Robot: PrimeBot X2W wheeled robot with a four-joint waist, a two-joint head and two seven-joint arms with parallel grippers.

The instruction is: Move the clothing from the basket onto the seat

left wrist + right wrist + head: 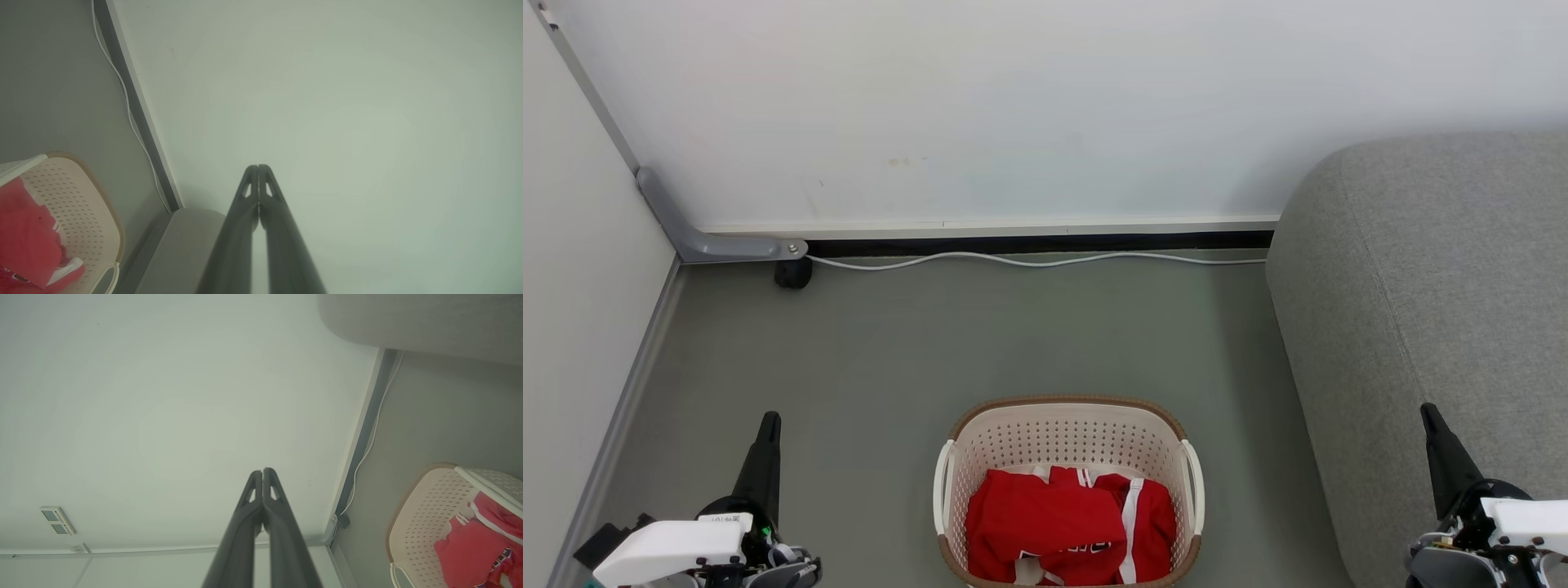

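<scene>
Loosely crumpled red clothing [1066, 523], white-striped

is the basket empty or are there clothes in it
Not empty: red clothing with white stripes lies bunched inside the basket, filling its near half in the head view; both wrist views show it too.

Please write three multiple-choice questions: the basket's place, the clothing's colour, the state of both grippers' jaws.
1. Where does the basket stand?
A) on the floor, beside the seat
B) on the seat
C) on a table

2. What colour is the clothing?
A) blue
B) red with white
C) grey

3. How are the jaws of the left gripper and right gripper?
A) both open
B) both shut, empty
C) one grips clothing

Answers: A, floor shows around it; B, red fabric, white stripes; B, the jaws touch in each wrist view.
</scene>
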